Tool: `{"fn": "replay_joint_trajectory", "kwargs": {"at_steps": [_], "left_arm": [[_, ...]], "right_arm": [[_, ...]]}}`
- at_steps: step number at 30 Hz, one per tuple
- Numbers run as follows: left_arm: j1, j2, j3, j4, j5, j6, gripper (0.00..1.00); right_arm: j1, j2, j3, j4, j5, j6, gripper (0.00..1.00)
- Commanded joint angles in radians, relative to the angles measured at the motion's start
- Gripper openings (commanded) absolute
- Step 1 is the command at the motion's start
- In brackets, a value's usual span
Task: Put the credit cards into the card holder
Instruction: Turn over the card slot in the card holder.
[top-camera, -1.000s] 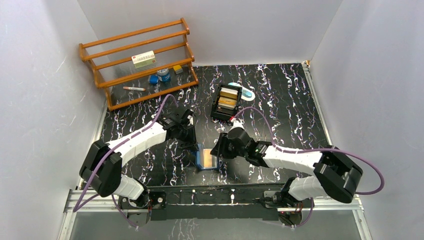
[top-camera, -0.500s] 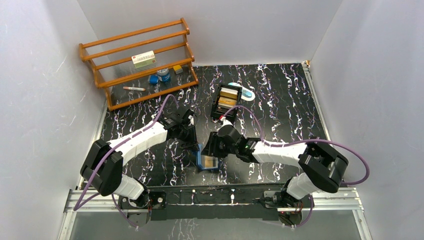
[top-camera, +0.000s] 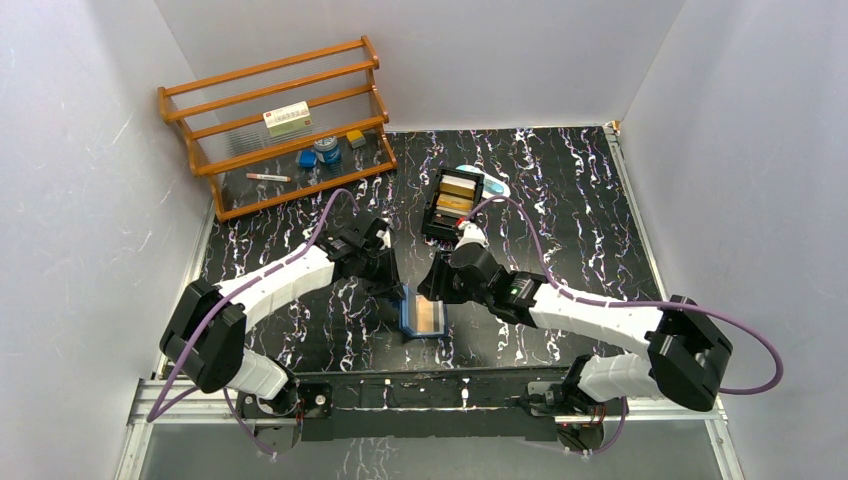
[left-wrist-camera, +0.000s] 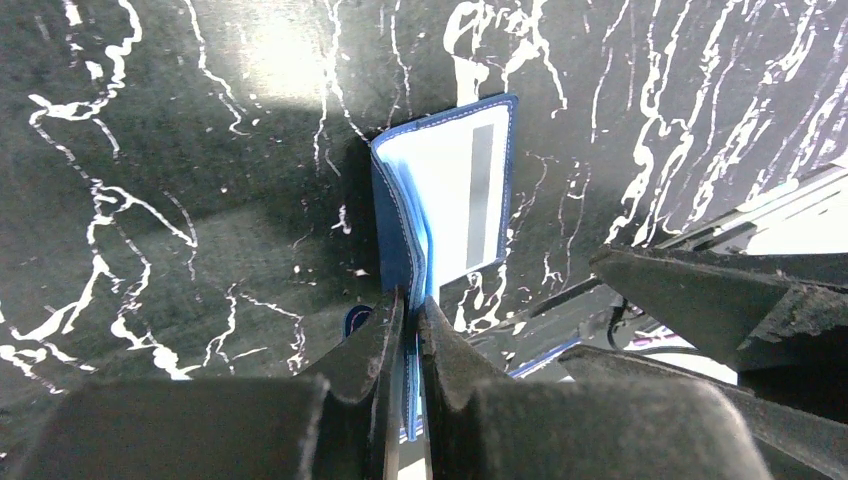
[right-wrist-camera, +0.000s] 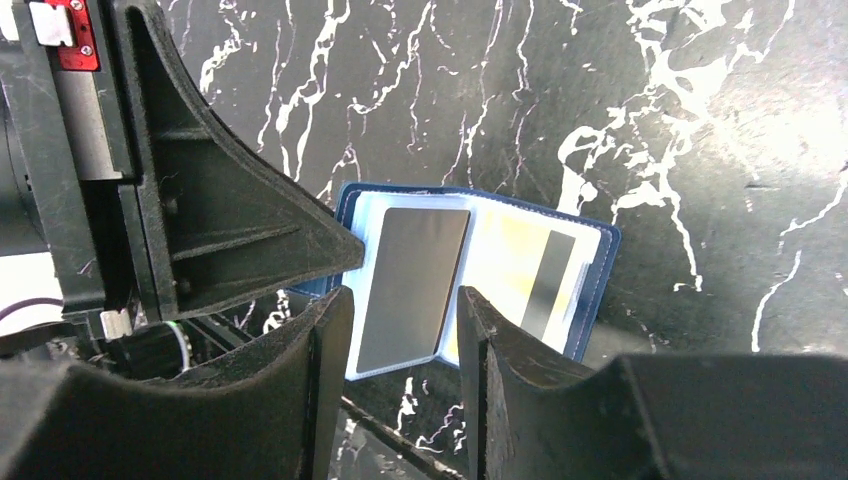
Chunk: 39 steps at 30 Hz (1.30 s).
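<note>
Low in the top view's middle, the card holder is being clamped open by the left gripper. The jaws of the right gripper are hanging apart over a grey card, which should be pushed in straight and gently.

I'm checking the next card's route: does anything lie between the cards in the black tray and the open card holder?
No loose object does. Only the right gripper, open, hangs above the card holder, on the line from the credit cards in the black tray.
</note>
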Motion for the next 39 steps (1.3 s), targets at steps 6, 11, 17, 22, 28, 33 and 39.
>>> {"fn": "replay_joint_trajectory", "kwargs": {"at_steps": [6, 11, 17, 22, 28, 33, 39], "left_arm": [[-0.005, -0.042, 0.009, -0.005, 0.018, -0.035, 0.00], [-0.005, -0.037, 0.013, -0.007, 0.028, -0.035, 0.00], [-0.005, -0.034, 0.010, -0.007, 0.028, -0.031, 0.00], [-0.005, -0.033, 0.013, -0.008, 0.027, -0.030, 0.00], [-0.005, -0.031, 0.009, -0.007, 0.028, -0.031, 0.00], [-0.005, -0.034, 0.005, -0.007, 0.026, -0.027, 0.00], [-0.003, -0.027, -0.018, -0.012, -0.011, 0.023, 0.00]], "right_arm": [[-0.001, 0.077, 0.081, -0.021, -0.054, -0.044, 0.52], [-0.001, 0.121, 0.059, 0.094, -0.137, -0.005, 0.52], [0.001, 0.155, 0.045, 0.129, -0.179, 0.013, 0.54], [0.002, 0.173, 0.044, 0.083, -0.150, 0.016, 0.53], [0.002, 0.193, 0.035, 0.035, -0.108, 0.005, 0.48], [0.002, 0.183, 0.048, -0.049, -0.043, -0.017, 0.47], [0.000, 0.092, 0.026, -0.175, 0.065, -0.029, 0.48]]}}
